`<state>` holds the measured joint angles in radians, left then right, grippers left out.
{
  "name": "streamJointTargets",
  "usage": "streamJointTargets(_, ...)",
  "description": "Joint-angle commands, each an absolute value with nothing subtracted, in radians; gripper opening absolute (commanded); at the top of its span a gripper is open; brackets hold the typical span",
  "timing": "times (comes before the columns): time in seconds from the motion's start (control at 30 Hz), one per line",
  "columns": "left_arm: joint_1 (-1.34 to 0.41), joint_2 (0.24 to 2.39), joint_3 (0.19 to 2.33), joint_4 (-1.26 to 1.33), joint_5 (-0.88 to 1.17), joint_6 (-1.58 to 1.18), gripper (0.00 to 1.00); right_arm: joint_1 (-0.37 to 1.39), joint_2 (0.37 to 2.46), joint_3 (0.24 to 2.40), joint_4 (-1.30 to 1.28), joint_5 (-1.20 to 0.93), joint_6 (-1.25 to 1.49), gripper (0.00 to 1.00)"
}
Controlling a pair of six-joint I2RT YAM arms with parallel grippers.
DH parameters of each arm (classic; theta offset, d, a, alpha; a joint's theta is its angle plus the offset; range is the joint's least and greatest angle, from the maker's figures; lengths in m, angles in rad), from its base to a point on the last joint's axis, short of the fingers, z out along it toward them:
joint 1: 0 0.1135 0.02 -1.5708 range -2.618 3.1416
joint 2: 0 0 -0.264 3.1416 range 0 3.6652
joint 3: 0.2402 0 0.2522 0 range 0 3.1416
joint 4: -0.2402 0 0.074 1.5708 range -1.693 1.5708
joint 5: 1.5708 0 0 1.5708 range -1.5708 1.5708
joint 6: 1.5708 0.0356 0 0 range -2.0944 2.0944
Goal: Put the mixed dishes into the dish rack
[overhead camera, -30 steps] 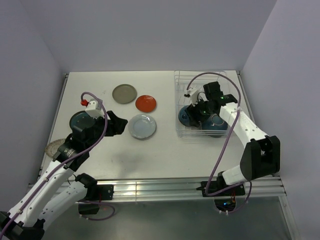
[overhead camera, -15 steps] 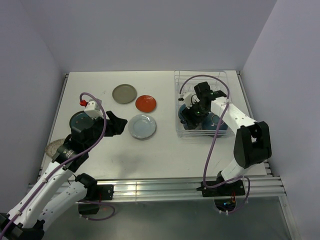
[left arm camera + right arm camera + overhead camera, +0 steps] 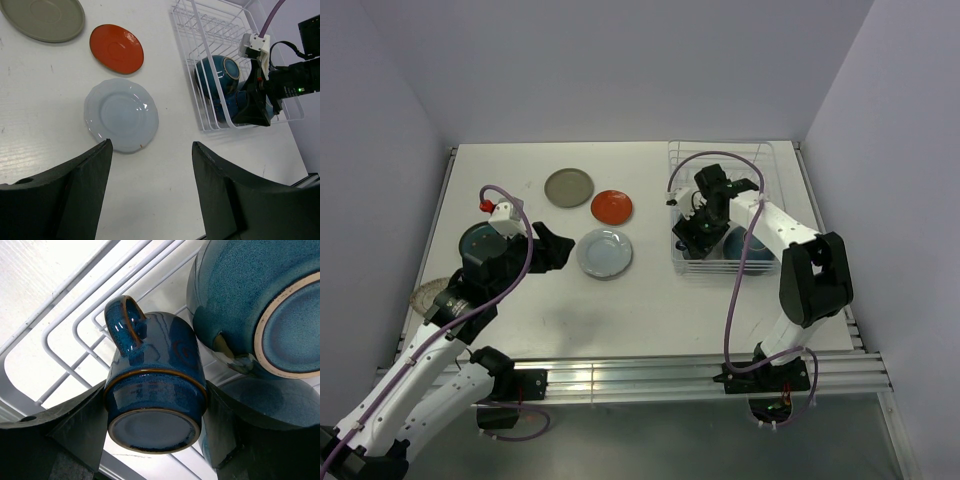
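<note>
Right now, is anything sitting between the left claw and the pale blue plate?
Nothing visible does. The left claw is open just short of the pale blue plate, with only table showing between them. The orange plate and grey plate lie beyond it.

Glossy glazed ceramic mug [image 3: 155, 365], smooth white-coated wire rack [image 3: 215, 30].

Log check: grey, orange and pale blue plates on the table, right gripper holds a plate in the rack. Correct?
No: the right gripper holds a blue mug, not a plate, in the dish rack; the right wrist view shows it. The grey plate, orange plate and pale blue plate are on the table.
</note>
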<state>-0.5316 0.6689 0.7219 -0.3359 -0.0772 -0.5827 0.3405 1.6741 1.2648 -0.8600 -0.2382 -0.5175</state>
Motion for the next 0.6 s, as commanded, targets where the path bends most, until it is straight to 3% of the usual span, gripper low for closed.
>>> streamJointTargets(0.0, -0.529, 0.653, 0.716, -0.304, -0.075, -0.558, 0.71, 0.354, 1.661, 1.315, -0.881, -0.221, -0.515, 0.66)
streamJointTargets(0.23, -0.529, 0.653, 0.715, -0.302, -0.074, -0.558, 0.71, 0.356, 1.651, 1.319, -0.888, -0.233, -0.515, 0.92)
streamJointTargets(0.57, -0.529, 0.657, 0.715, -0.304, -0.078, -0.56, 0.71, 0.357, 1.617, 1.325, -0.91, -0.267, -0.515, 0.94)
